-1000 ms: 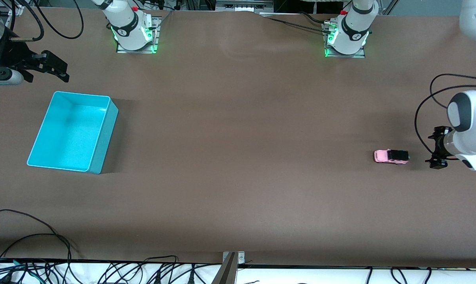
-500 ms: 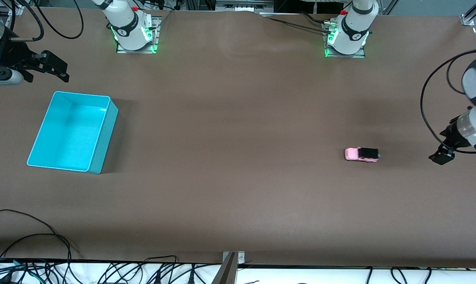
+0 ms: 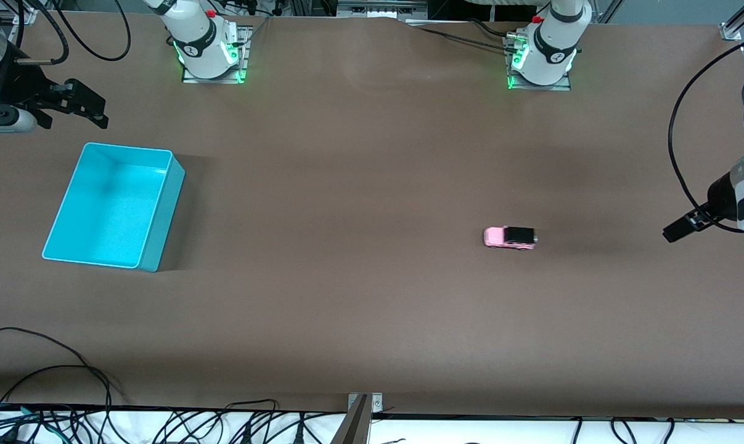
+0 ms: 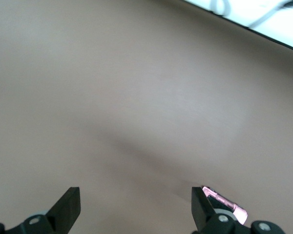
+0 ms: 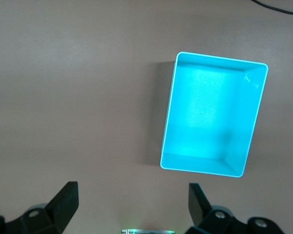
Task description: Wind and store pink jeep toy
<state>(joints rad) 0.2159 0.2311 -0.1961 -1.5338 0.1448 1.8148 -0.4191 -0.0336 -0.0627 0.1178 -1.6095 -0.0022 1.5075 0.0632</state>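
Front view: the pink jeep toy (image 3: 510, 237) sits alone on the brown table (image 3: 359, 203), toward the left arm's end. The left gripper (image 3: 680, 230) hovers well apart from it at that table end. The right gripper (image 3: 76, 105) waits near the turquoise bin (image 3: 162, 209).

Left wrist view: the left gripper (image 4: 136, 209) is spread wide and empty, the jeep (image 4: 229, 207) peeking past one finger.

Right wrist view: the right gripper (image 5: 132, 204) is wide, empty, above the bin (image 5: 212, 168).
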